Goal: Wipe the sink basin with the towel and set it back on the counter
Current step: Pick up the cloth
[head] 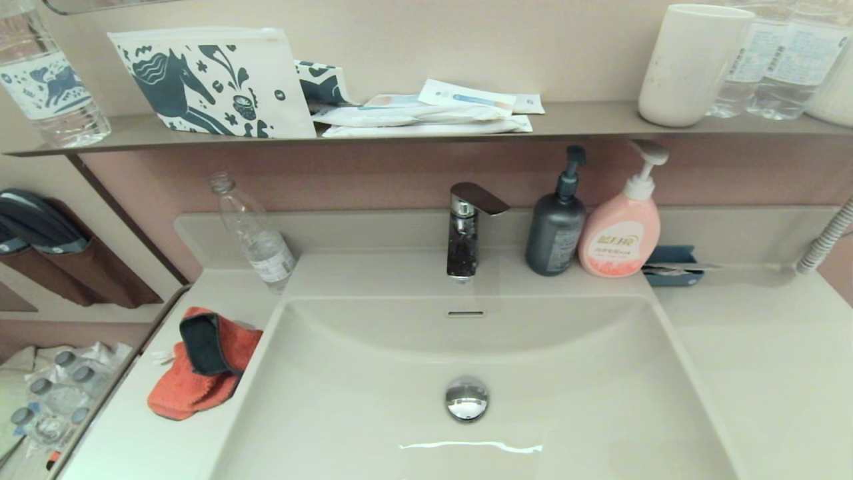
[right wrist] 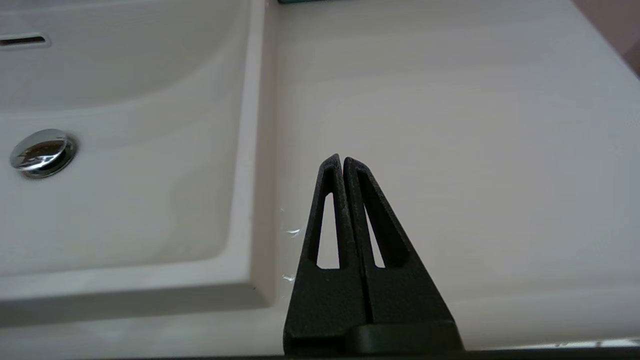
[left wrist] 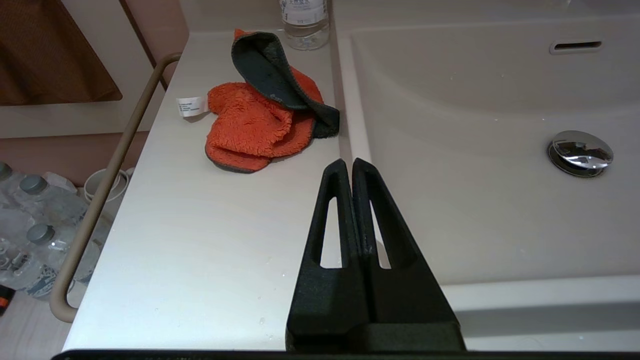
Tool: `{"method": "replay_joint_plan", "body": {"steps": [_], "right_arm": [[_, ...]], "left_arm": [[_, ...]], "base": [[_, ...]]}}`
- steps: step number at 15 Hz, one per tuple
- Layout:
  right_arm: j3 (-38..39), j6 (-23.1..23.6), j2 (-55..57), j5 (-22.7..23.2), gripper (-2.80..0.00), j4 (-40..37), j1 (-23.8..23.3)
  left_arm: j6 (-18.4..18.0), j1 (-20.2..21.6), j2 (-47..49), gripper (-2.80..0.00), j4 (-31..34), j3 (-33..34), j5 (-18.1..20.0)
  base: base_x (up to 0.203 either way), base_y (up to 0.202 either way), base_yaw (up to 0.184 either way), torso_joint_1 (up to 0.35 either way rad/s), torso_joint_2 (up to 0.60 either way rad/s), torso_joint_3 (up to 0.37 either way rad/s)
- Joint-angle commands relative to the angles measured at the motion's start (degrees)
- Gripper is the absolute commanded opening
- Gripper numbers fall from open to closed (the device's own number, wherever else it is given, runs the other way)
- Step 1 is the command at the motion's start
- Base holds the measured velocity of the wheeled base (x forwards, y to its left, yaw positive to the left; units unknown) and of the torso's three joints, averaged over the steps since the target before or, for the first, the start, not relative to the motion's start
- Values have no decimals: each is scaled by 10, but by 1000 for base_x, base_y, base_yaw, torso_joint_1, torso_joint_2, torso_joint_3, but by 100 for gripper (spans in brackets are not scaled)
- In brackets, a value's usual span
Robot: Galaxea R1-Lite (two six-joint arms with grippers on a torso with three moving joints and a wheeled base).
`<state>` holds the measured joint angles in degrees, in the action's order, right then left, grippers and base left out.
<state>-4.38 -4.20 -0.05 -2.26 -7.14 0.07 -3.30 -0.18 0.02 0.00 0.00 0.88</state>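
The orange-red towel lies crumpled on the counter left of the sink basin, its dark grey side folded up on top. The basin holds a chrome drain stopper and an overflow slot. My left gripper is shut and empty, hovering above the counter's edge beside the basin, short of the towel. My right gripper is shut and empty above the counter right of the basin. Neither gripper shows in the head view.
A faucet, a dark pump bottle, a pink pump bottle and a blue holder stand at the back ledge. A clear bottle stands behind the towel. A rail runs along the counter's left edge.
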Motion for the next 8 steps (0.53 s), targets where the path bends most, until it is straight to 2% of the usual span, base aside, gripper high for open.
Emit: {"method": "replay_joint_plan", "body": {"steps": [1, 3, 8], "right_arm": [[19, 19, 0, 0, -280, 34, 0], [25, 44, 0, 1, -280, 44, 0], [40, 66, 0, 12, -280, 63, 0]], "left_arm": [[0, 0, 0, -280, 0, 0, 0], [0, 0, 0, -280, 0, 0, 0], [0, 0, 0, -280, 0, 0, 0]], "base": [[0, 0, 0, 0, 0, 0], [0, 0, 0, 0, 0, 0], [0, 0, 0, 0, 0, 0]]}}
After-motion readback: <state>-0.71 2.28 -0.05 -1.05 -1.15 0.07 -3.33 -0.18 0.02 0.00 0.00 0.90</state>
